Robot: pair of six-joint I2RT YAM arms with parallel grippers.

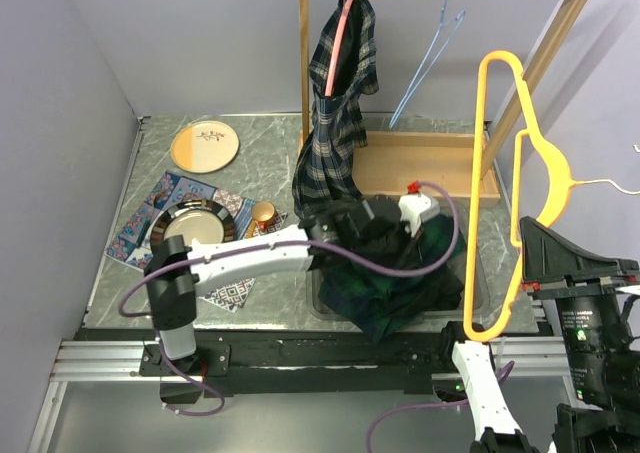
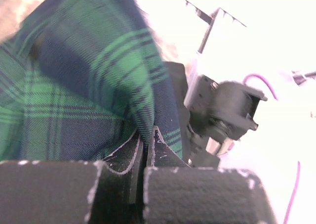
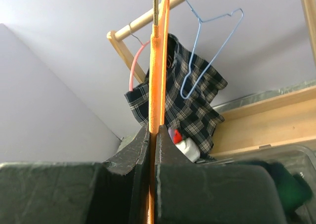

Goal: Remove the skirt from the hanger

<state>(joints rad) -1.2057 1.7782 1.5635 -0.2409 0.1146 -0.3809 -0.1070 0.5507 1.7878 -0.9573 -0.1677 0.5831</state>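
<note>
**A:** What has the left gripper (image 2: 146,137) got?

**B:** Its jaws are pressed together on a fold of the green and navy plaid fabric skirt (image 2: 74,85). The cloth rises out from between the black fingertips (image 2: 123,157).

**A:** And the right gripper (image 3: 152,135)?

**B:** It is closed tight on the flat edge of the yellow plastic hanger (image 3: 159,61). The hanger is held upright, to the right of the wooden garment rack (image 1: 303,53) and on the arms' side of it.

**A:** Where is the skirt, then?

**B:** It is heaped in the clear plastic bin (image 1: 320,298), just in front of the rack's base. It lies below the yellow hanger and apart from it. The left arm (image 1: 250,255) reaches across to it from the rack's left.

**A:** Anything on the rack itself?

**B:** A dark plaid garment (image 1: 335,123) hangs from its top bar on a pink hanger (image 1: 345,23). A thin blue wire hanger (image 1: 430,58) hangs beside it to the right.

**A:** What lies further out?

**B:** Left of the rack lies a round cream and orange plate (image 1: 205,145). Nearer the arms from that plate are a patterned cloth (image 1: 150,208), a dark shiny plate (image 1: 195,223) resting on it, and a small copper cup (image 1: 263,213).
</note>
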